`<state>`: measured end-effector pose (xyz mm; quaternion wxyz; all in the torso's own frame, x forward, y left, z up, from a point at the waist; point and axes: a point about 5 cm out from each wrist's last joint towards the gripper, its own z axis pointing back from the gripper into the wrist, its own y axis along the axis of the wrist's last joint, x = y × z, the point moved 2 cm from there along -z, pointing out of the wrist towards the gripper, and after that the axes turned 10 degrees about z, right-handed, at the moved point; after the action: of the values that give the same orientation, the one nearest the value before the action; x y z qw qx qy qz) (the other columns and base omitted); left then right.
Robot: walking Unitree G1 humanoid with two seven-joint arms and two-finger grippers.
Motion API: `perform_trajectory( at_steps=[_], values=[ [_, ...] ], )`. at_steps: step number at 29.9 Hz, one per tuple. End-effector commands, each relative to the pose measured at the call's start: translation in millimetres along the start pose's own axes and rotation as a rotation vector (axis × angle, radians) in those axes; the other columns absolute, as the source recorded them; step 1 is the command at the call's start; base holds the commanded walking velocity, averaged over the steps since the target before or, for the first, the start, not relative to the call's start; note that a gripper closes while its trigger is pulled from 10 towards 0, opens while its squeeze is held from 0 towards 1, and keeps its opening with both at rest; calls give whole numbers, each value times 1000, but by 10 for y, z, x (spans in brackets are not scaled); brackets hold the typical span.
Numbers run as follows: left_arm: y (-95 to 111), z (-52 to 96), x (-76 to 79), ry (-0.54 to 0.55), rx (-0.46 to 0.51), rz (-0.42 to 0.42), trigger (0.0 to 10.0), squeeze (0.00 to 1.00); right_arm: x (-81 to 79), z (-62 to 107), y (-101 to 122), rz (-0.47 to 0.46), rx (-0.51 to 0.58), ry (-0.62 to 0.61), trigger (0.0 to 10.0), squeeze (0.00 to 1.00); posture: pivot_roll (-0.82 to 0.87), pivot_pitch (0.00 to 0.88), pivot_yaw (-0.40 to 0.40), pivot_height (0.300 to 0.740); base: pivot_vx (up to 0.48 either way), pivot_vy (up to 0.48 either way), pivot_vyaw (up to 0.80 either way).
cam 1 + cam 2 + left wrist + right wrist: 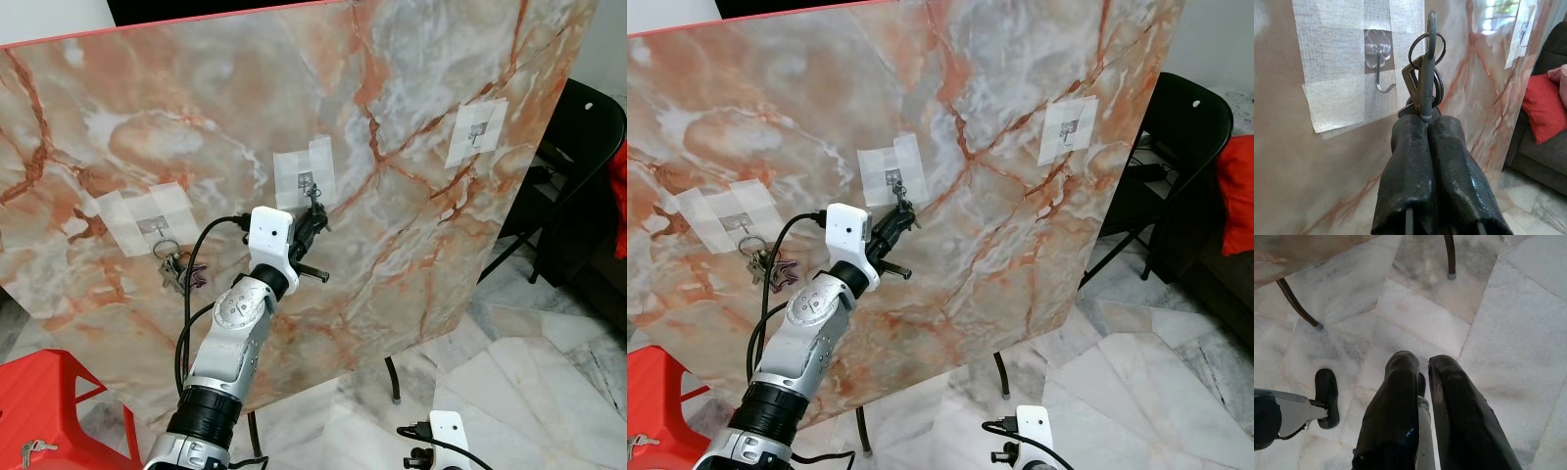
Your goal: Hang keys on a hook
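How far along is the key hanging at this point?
Done: one bunch of keys already hangs on the left hook. In hand: the left claw is shut on a second key bunch, held right beside the middle hook, its ring not yet over it. Left: slip the ring onto the hook and let go. The far hook is bare. The right claw hangs idle over the floor.

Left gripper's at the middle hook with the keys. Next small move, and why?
Probably ease the left gripper sideways toward the middle hook and lift slightly, so the key ring clears the hook's upturned tip. The fingers are shut on the keys, the ring sits beside the hook and not yet over it. The right gripper hangs idle.
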<state>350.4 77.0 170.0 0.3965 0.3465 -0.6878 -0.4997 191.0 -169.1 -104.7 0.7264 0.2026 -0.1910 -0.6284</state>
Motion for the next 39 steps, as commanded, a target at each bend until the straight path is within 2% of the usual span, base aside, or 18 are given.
perform_trajectory(
  at_steps=[1,13,39],
  values=[
    [16,-27,-13,8,1,-26,10000,0,-3,-3,17,-3,3,1,10000,0,-7,0,-9,740,0,0,0],
    [-23,-31,-64,38,-17,-27,10000,0,-2,-3,20,-4,4,1,10000,0,-10,0,-9,740,0,0,0],
    [-22,-50,-60,51,-8,6,10000,0,-2,-3,17,-6,3,1,10000,0,-7,0,-10,740,0,0,0]
  ],
)
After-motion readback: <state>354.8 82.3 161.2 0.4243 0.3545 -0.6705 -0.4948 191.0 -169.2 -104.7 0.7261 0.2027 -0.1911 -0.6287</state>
